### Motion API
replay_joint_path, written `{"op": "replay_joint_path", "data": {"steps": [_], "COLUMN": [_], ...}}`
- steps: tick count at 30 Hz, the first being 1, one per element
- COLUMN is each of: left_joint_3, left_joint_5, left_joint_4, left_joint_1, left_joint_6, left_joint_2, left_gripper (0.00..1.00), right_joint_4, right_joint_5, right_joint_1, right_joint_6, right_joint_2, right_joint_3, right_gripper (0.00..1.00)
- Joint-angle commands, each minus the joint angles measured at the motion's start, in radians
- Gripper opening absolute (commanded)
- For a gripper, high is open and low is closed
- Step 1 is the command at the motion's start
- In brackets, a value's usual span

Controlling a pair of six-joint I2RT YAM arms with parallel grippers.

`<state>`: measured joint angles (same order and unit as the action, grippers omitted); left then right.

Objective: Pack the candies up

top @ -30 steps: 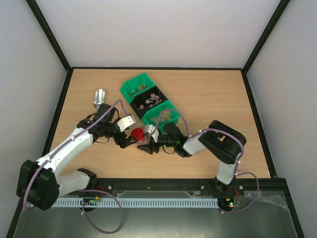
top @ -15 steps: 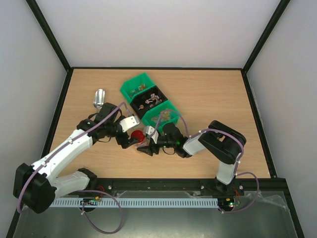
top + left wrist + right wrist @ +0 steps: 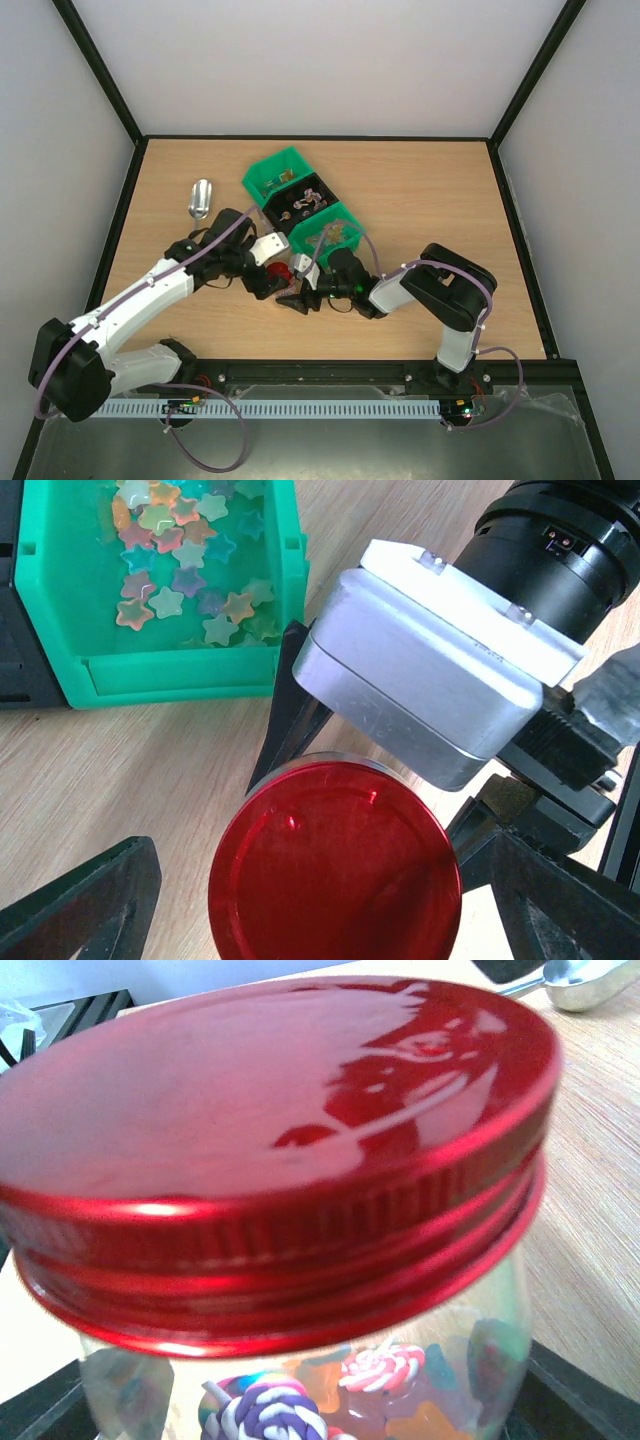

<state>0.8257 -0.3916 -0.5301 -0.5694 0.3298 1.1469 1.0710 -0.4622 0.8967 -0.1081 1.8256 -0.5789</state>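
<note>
A small clear jar (image 3: 300, 1380) with a red lid (image 3: 335, 865) stands on the table, with lollipop and gummy candies (image 3: 380, 1370) showing through its glass. My right gripper (image 3: 310, 1415) is shut on the jar's body from the right, one finger on each side. Over the lid, my left gripper (image 3: 320, 905) is open, its fingers (image 3: 85, 900) wide of the rim and not touching. In the top view the lid (image 3: 280, 271) sits between both grippers. More star-shaped candies (image 3: 175, 565) lie in the nearest green bin (image 3: 170, 675).
A row of bins runs diagonally behind the jar: a green bin (image 3: 268, 172), a black bin (image 3: 283, 210) and the green candy bin (image 3: 345, 228). A metal scoop (image 3: 200, 198) lies at the left. The right gripper's silver wrist block (image 3: 420, 680) is close beside the lid.
My left gripper has shifted slightly right and nearer, settling over the lid. The right arm and jar have stayed still.
</note>
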Motion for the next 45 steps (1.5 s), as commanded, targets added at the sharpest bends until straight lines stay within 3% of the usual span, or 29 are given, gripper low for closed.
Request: {"op": "replay_joint_path", "data": {"steps": [1,9,17,32,36,41,45], "left_joint_3": [0.007,0.015,0.021,0.156,0.239,0.229,0.192], "left_joint_5": [0.02,0.028,0.012,-0.105,-0.103,-0.12,-0.096], "left_joint_4": [-0.011,-0.02,-0.064,-0.33,-0.338,-0.267,-0.222], "left_joint_1": [-0.02,-0.023,-0.022,-0.017,-0.017,-0.017,-0.022], "left_joint_6": [-0.023,-0.026,0.087,0.761,0.739,0.575,0.414], "left_joint_2": [0.008,0.027,0.027,0.146,0.196,0.148,0.091], "left_gripper": [0.92,0.82,0.64,0.52,0.61,0.94,0.99], "right_joint_4": [-0.051,-0.051,-0.051,-0.054,-0.054,-0.06,-0.055], "right_joint_5": [0.032,0.038,0.018,-0.077,-0.055,-0.017,0.021], "right_joint_1": [0.004,0.005,0.004,-0.001,-0.002,-0.001,-0.001], "right_joint_6": [-0.001,-0.007,-0.028,-0.105,-0.09,-0.074,-0.06], "right_joint_2": [0.023,0.02,0.013,0.002,0.001,0.008,0.011], "right_joint_3": [0.006,0.007,0.013,0.028,0.027,0.027,0.026], "right_gripper": [0.29,0.29,0.29,0.28,0.27,0.27,0.27]}}
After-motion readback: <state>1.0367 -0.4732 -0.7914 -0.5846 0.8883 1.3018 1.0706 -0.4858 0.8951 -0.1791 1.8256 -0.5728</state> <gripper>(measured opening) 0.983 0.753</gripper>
